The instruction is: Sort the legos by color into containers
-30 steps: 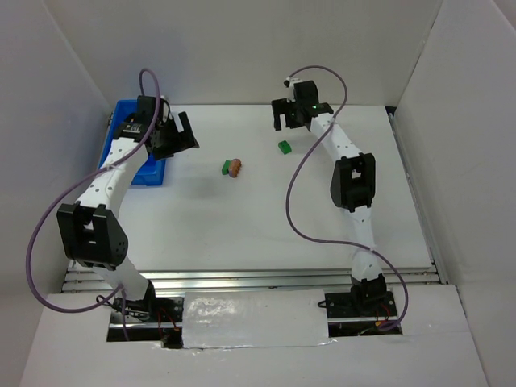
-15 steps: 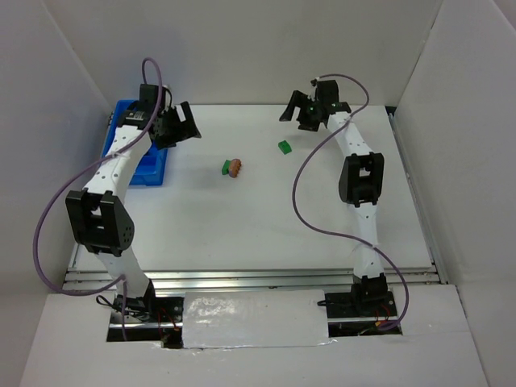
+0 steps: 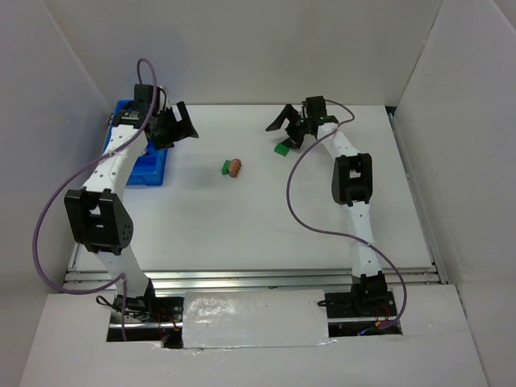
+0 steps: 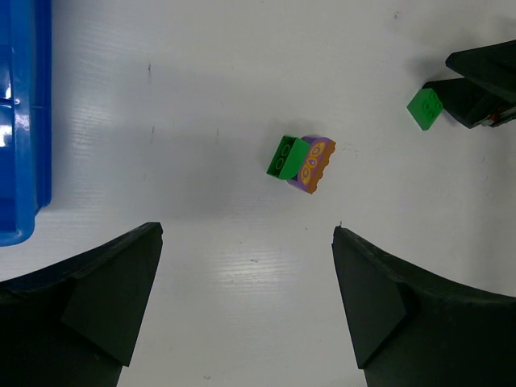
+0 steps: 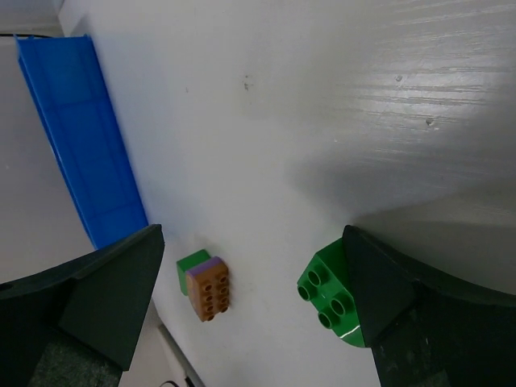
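While the left gripper stays spread, the right gripper, spread too, has dropped seemingly beside the green block.

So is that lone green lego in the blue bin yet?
Out. The lone green lego sits on the white table, well away from the blue bin.

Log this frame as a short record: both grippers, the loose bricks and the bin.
left gripper: open, empty
right gripper: open, empty
bright blue plastic bin: far left on the white table
lone green studded plastic block: by one right-gripper finger, not gripped
second green block with purple-and-orange piece: touching, mid-table
unsorted: these three pieces lie outside the bin
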Tool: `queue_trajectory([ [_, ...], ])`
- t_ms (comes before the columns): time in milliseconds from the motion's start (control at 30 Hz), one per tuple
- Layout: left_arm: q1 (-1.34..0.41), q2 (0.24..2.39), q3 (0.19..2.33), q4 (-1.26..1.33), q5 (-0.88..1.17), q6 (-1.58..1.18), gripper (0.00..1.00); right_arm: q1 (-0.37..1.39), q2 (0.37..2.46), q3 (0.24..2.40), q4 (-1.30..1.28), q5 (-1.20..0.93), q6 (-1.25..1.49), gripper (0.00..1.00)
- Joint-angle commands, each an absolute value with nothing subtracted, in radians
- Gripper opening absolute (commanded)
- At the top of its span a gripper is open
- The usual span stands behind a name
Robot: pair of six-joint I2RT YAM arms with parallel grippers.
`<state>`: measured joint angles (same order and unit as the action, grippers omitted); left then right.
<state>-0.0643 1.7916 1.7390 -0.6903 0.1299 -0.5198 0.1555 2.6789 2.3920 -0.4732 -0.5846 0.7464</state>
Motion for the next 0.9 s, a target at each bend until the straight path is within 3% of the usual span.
queue_trajectory([
  [0,-0.051,1.807,1.741,-0.675,0.161,-0.494,1.0,0.167,2.651,2.349,-0.472,-0.581,0.77,1.0],
  [167,-0.034,1.824,1.736,-0.667,0.186,-0.499,1.0,0.198,2.553,2.199,-0.563,-0.539,0.715,1.0],
  [333,-0.025,1.845,1.746,-0.666,0.216,-0.505,1.0,0.209,2.389,1.894,-0.421,-0.543,0.764,1.0],
  [400,-0.023,1.853,1.756,-0.669,0.221,-0.505,1.0,0.213,2.375,1.867,-0.429,-0.554,0.747,1.0],
  [533,-0.021,1.853,1.75,-0.669,0.227,-0.508,1.0,0.225,2.317,1.867,-0.431,-0.585,0.678,1.0],
  [733,-0.012,1.801,1.637,-0.632,0.233,-0.534,1.0,0.253,2.308,2.071,-0.652,-0.26,0.373,1.0],
  [867,-0.009,1.783,1.603,-0.638,0.23,-0.532,1.0,0.268,2.329,2.115,-0.71,-0.238,0.282,1.0],
])
